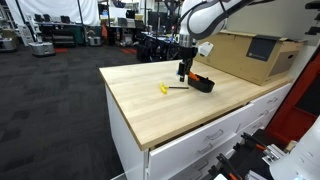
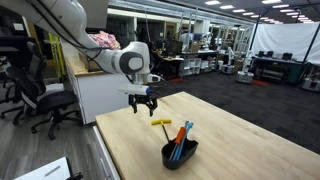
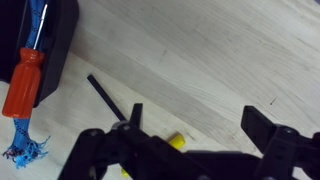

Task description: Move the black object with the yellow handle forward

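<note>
The black object with the yellow handle [image 1: 165,89] lies flat on the wooden table top in both exterior views [image 2: 160,122]. In the wrist view its thin black shaft [image 3: 105,97] runs diagonally, and the yellow end [image 3: 176,142] peeks out beside the gripper body, partly hidden. My gripper [image 3: 198,125] is open and empty. It hovers a little above the table close to the tool in both exterior views [image 1: 182,72] [image 2: 143,103].
A black holder [image 2: 179,152] with an orange-handled screwdriver [image 3: 25,80] and a blue rope lies near the slim tool. A large cardboard box [image 1: 250,55] stands at the back of the table [image 1: 150,115]. Drawers sit below the table's front edge.
</note>
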Robot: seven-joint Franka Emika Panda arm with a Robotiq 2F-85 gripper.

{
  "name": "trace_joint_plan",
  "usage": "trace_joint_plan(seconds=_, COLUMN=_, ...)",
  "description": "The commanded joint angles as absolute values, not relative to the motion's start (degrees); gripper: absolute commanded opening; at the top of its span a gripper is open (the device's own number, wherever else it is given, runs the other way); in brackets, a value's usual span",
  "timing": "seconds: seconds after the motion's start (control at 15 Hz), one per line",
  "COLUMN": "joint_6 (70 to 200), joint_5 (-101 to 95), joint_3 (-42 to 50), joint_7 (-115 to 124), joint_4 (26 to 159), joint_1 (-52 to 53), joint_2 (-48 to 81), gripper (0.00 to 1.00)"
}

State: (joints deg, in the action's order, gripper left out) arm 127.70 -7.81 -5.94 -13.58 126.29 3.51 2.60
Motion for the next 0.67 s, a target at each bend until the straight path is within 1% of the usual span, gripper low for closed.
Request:
trace_joint_plan(seconds=0.0, joint_6=127.6, joint_5=-14.2, joint_3=-5.6, joint_7=-15.8, joint_4=121.6, joint_1=4.3, joint_2=7.0, gripper=1.0)
trace_joint_plan(seconds=0.2, joint_6=132.0, joint_5=-16.7, joint_3=-5.5, joint_7=-19.4, joint_4=119.4, joint_1=4.1, joint_2=10.0, gripper=1.0)
trace_joint_plan(seconds=0.47, joint_6=142.7, joint_5=-8.1, joint_3=-6.9, joint_7=-35.0, joint_4=117.2, joint_1=1.5, joint_2=15.3, gripper=1.0)
trace_joint_plan(seconds=0.6, joint_6=144.8, joint_5=-2.2, joint_3=-10.5, joint_7=-43.8, joint_4=115.7, joint_1=-2.0, joint_2=18.4, gripper=1.0)
